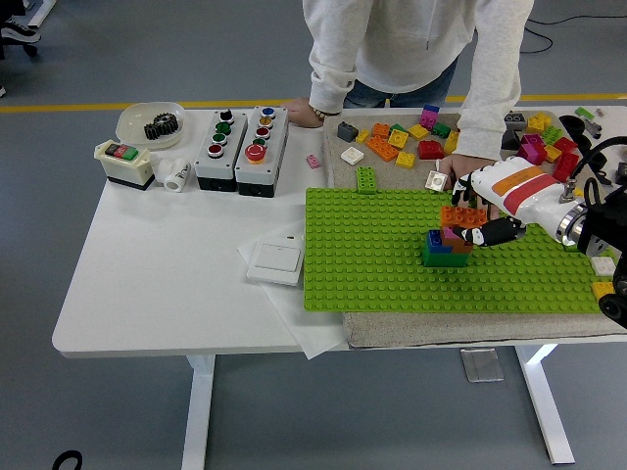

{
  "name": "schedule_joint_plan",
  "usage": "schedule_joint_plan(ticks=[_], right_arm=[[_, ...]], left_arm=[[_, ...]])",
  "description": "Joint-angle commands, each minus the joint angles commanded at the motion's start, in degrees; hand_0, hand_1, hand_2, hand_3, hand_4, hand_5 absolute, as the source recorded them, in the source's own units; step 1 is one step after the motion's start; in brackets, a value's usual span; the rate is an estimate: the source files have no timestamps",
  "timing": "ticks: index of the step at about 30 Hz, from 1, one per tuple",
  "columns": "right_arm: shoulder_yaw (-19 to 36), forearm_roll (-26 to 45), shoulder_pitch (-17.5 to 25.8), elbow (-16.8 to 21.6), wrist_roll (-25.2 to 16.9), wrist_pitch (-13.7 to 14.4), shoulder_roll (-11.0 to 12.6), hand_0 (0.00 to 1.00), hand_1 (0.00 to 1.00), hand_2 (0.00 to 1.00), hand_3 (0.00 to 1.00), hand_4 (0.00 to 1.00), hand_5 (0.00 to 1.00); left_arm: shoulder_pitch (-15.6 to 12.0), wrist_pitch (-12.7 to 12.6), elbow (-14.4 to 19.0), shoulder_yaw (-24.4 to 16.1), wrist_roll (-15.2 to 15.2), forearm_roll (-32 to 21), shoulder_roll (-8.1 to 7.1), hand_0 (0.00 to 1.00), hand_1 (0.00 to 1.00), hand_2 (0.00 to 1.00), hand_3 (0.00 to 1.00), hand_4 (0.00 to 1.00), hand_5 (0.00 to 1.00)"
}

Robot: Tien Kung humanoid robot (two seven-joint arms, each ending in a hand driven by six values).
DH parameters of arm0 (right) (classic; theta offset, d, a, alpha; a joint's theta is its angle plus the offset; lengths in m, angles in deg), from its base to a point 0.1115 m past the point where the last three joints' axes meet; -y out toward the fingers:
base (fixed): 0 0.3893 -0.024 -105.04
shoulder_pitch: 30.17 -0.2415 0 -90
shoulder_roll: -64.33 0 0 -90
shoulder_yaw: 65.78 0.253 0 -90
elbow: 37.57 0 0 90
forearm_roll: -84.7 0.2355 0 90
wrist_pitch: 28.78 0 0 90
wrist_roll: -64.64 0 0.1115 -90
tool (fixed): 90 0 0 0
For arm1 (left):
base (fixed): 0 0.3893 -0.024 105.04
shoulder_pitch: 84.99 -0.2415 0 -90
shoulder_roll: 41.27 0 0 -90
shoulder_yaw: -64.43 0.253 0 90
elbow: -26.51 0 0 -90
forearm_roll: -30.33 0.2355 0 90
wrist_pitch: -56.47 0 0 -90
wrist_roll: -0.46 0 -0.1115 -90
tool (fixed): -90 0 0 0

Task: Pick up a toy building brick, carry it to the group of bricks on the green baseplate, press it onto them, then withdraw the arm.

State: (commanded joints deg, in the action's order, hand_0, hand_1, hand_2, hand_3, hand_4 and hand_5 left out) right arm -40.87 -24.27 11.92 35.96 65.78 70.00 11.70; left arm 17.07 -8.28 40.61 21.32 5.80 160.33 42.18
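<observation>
Reaching in from the right edge, my right hand (482, 223) lay over the green baseplate (382, 255) with its fingers (500, 233) curled around the orange brick (462, 215). That brick sat at the top of the group of bricks (446, 245) on the baseplate, a small stack showing green, blue, purple and brown pieces, and I could not tell whether it was fully seated on them. My white forearm shell with its orange and red stripes (517, 188) ran back toward the table's right side.

In the same head view, a person (411, 49) stood at the far side of the white table (167, 294). One of their hands (304, 114) rested on the far edge near the two button boxes (243, 145); the other hand (456, 168) was down just behind my own, beside a white brick (436, 180). A single green brick (365, 180) stood at the baseplate's far edge. Loose bricks (397, 142) in many colours were scattered on the grey mat behind the baseplate. A white wall switch (278, 260) lay on paper to the baseplate's left, and a bowl holding a black gear (152, 123) sat at the far left.
</observation>
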Motion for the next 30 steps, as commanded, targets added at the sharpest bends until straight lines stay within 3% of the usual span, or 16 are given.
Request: schedule_joint_plan(ticks=[17, 25, 26, 30], right_arm=[[1.43, -0.67, 0.73, 1.32, 0.03, -0.58, 0.92, 0.323, 0.454, 0.617, 0.632, 0.82, 0.373], [4.02, -2.2, 2.06, 4.85, 0.45, -0.73, 2.44, 0.324, 0.457, 0.627, 0.648, 0.835, 0.372], [4.66, -2.37, 2.34, 5.65, 0.56, -0.77, 2.55, 0.327, 0.466, 0.685, 0.698, 0.871, 0.382], [6.49, -2.59, 3.24, 7.74, 0.92, -0.99, 2.8, 0.327, 0.466, 0.685, 0.698, 0.871, 0.382]], left_arm=[[0.02, -0.26, -0.07, 0.04, -0.09, 0.0, 0.04, 0.847, 0.844, 0.827, 0.632, 0.719, 0.618], [-0.16, -0.28, -0.1, 0.15, -0.05, 0.0, 0.05, 0.847, 0.844, 0.828, 0.633, 0.719, 0.618], [-0.21, -0.24, -0.1, 0.04, -0.05, 0.0, 0.06, 0.847, 0.845, 0.828, 0.633, 0.72, 0.618], [-0.32, -0.09, -0.08, -0.01, -0.09, 0.0, 0.05, 0.847, 0.845, 0.828, 0.633, 0.72, 0.618]])
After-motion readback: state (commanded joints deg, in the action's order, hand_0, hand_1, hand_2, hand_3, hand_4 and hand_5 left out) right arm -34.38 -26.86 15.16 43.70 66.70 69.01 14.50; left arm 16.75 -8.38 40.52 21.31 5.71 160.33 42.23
